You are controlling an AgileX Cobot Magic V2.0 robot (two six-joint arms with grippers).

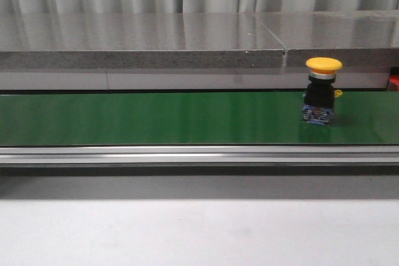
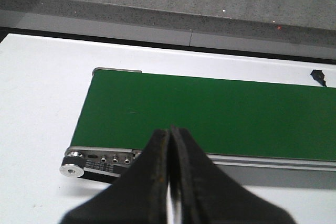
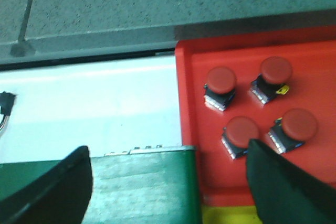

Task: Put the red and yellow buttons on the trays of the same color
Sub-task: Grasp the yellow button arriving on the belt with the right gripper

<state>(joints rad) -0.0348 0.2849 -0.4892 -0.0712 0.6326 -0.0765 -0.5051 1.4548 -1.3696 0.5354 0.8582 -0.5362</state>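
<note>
Standing upright on the green belt (image 1: 156, 119), a yellow button (image 1: 322, 91); left pincer (image 2: 169, 145) pressed together, right pincer (image 3: 168, 182) spread.

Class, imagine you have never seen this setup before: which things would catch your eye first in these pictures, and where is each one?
A yellow button stands upright on the green belt, toward its right end in the front view. In the right wrist view, four red buttons sit on a red tray beside the belt's end, with the right gripper open above. The left gripper is shut over the belt's other end.
</note>
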